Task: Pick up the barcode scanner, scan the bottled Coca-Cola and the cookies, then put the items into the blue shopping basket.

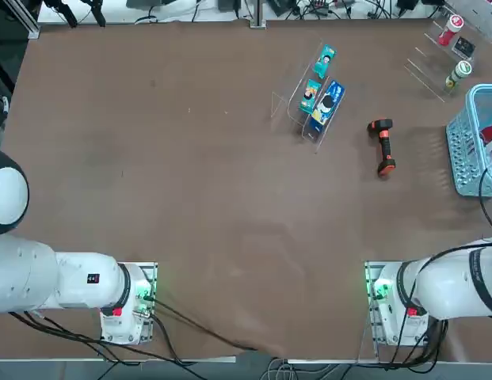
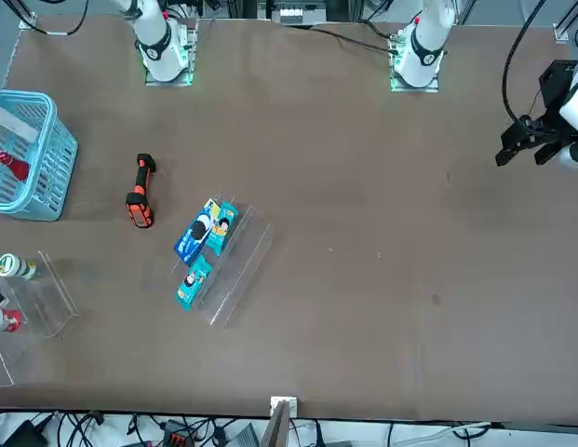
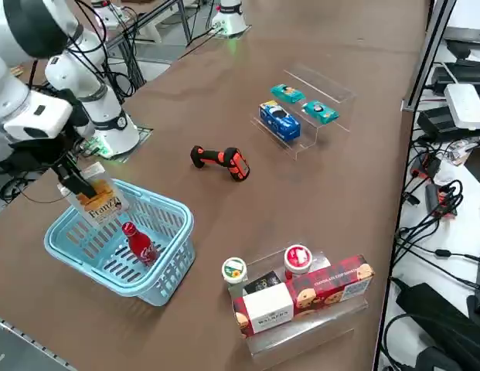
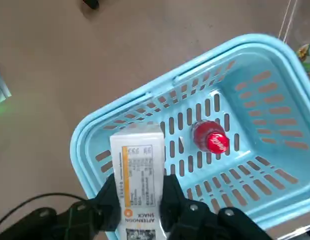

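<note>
The right black two-finger pincer [image 4: 141,205] is closed on the tall flat white cookie box with a yellow-orange picture [image 3: 100,197], held at the rim of the light blue lattice-walled plastic basket [image 3: 162,286]. The box looks light and crushable, so a gentle hold across its narrow sides suits it. The slim red Coca-Cola bottle [image 3: 140,244], inside the basket, is probably smooth, heavier and best taken around its body.

A brown tabletop [image 1: 206,182] fills most of the top view, with soft reflections of light near its centre. Along the upper edge of that view, cables [image 1: 309,9] lie on a white surface [image 1: 222,12]. In the right side view, a dark metal rail [image 3: 425,54] borders the table, and a white box [image 3: 466,106] sits at the upper right.
</note>
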`<action>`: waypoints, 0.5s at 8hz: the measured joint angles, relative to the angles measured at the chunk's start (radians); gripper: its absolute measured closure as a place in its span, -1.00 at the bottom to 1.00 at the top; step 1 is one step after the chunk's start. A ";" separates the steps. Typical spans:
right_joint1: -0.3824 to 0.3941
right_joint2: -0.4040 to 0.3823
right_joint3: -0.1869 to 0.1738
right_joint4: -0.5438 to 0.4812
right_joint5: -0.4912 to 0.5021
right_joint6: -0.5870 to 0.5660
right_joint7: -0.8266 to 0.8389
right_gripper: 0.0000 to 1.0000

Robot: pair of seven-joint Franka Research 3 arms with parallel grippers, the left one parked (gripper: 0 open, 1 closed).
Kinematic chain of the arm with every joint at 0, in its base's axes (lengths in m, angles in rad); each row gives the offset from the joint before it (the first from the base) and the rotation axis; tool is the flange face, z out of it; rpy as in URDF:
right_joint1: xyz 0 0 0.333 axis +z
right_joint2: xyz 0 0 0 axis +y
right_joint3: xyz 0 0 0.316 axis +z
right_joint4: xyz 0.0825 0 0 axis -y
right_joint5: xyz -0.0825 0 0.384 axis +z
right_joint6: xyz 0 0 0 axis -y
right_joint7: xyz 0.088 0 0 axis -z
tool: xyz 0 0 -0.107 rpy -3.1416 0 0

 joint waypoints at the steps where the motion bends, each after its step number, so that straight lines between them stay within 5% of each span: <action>1: -0.011 -0.015 0.000 -0.037 -0.001 0.038 -0.012 0.23; 4: -0.017 -0.025 0.001 -0.105 -0.003 0.121 -0.017 0.23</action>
